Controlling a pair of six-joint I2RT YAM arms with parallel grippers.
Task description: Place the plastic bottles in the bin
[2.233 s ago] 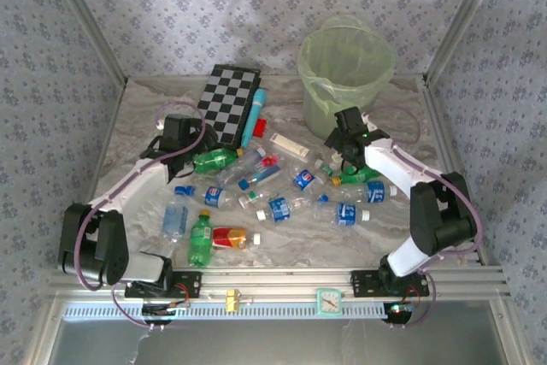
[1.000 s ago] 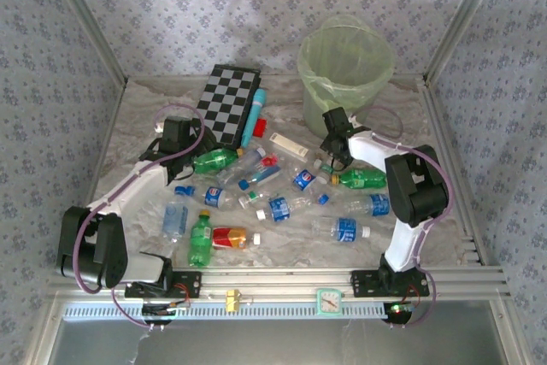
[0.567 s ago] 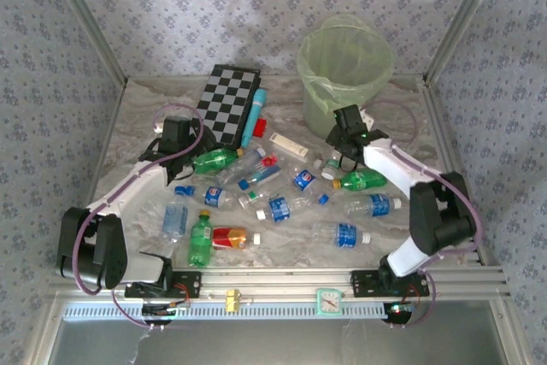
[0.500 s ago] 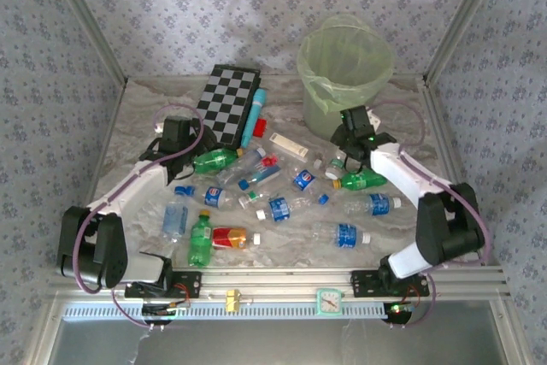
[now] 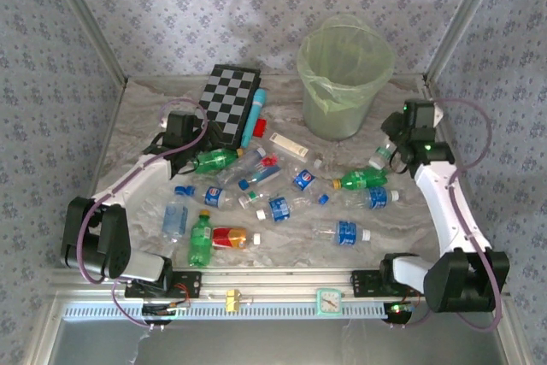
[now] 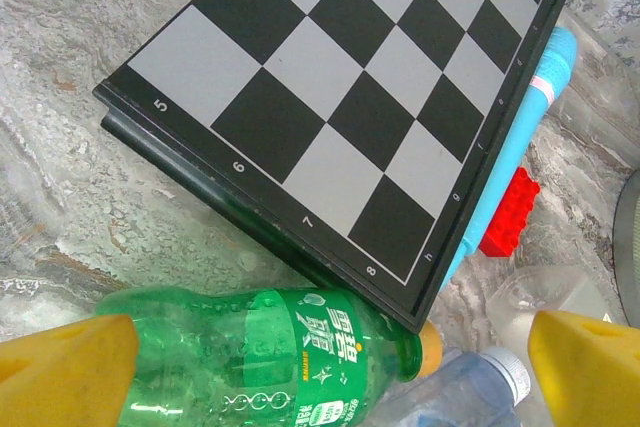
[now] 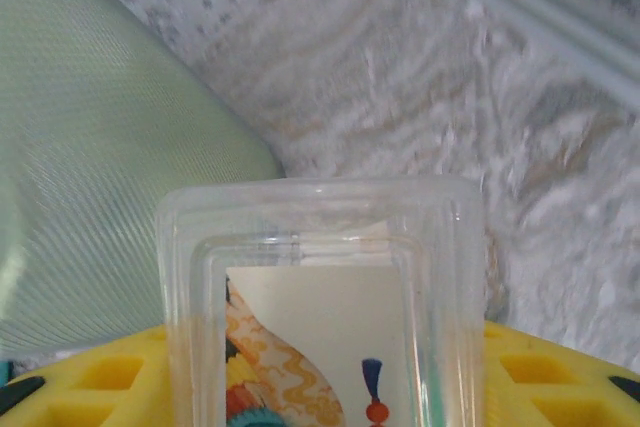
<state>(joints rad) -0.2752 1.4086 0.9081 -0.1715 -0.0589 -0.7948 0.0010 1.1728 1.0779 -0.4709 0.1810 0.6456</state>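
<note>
Right arm has swung out from the pile toward the right rail. The right claw [image 5: 391, 144] is pinched narrow on a small clear bottle [image 7: 320, 277], beside the bin [image 5: 346, 74] and not yet over its rim. Left claw [image 6: 330, 347] is spread wide with nothing in it, over a green bottle [image 6: 260, 362] at the checkerboard [image 6: 350, 97] corner, and the other bottles [image 5: 282, 207] lie mid-table. I judge these empties light, thin-walled and slick, so I'd squeeze gently across the labelled body, not the cap or neck, or they buckle and squirt out.
</note>
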